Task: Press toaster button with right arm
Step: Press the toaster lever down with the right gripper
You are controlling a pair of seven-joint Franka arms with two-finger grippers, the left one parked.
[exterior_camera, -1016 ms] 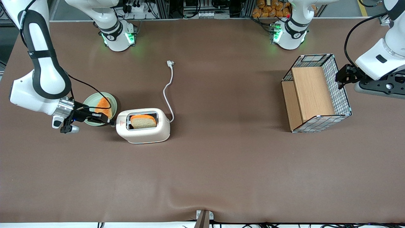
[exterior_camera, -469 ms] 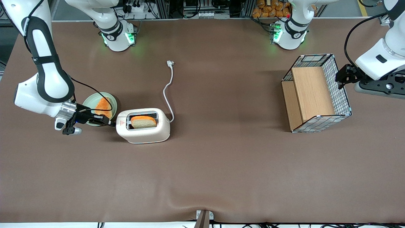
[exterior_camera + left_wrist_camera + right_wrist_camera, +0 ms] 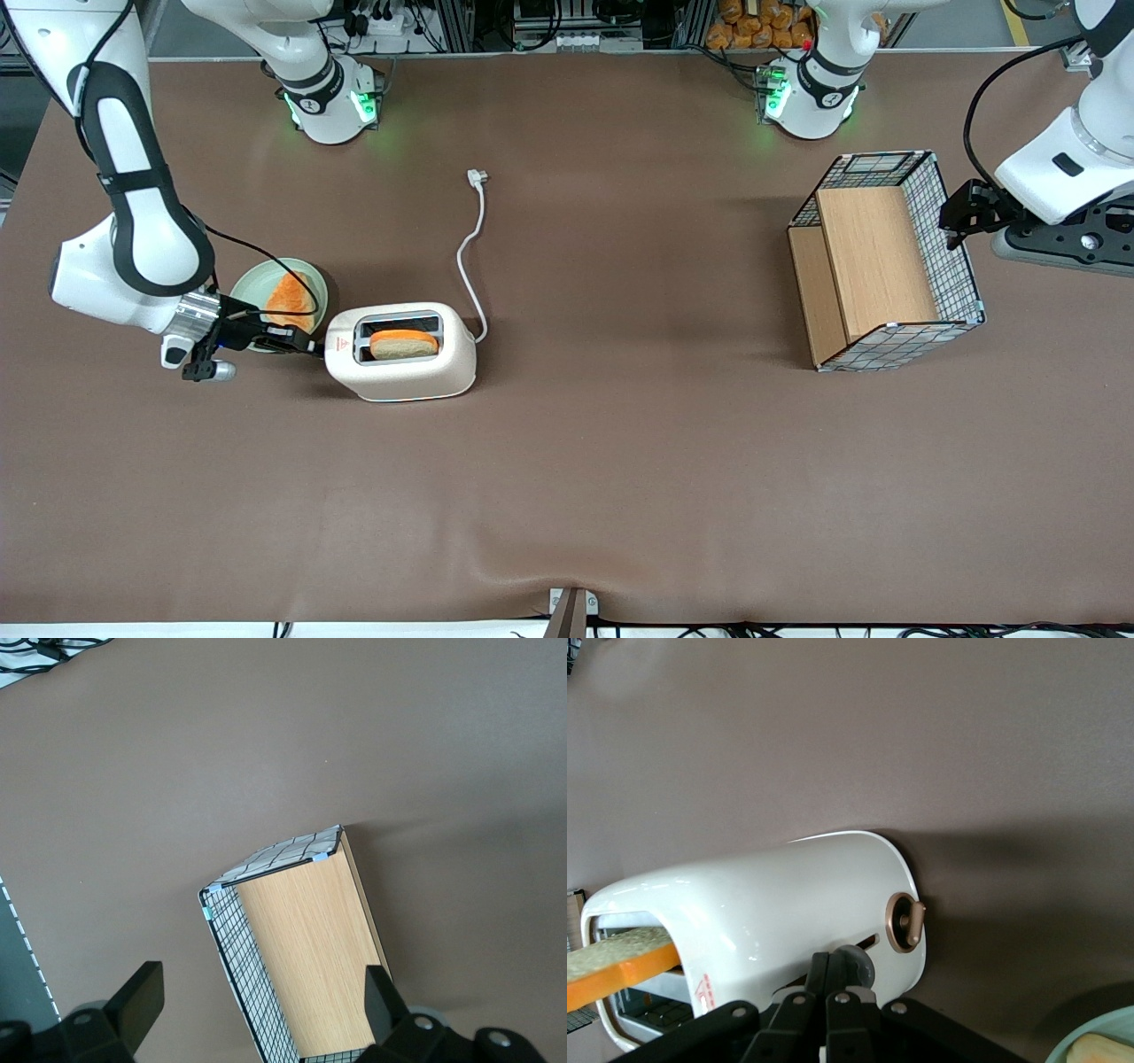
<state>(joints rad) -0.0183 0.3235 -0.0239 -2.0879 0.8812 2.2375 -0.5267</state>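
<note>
The toaster point(image 3: 400, 352) sits left of centre in the front view, bread point(image 3: 403, 344) in its slot. The gripper point(image 3: 301, 344), jaws closed together, bears on the button point(image 3: 852, 966) at its narrow end, probably as one blunt tip to push with

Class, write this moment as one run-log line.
right arm: working | gripper: shut, on button | toaster: bread slice low in slot | plate: holds second slice

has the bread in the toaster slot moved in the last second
Yes. The bread slice has sunk lower into the toaster, whose body stayed put on the table. The right arm's end effector is at the toaster's narrow end, fingers together on the button.
</note>
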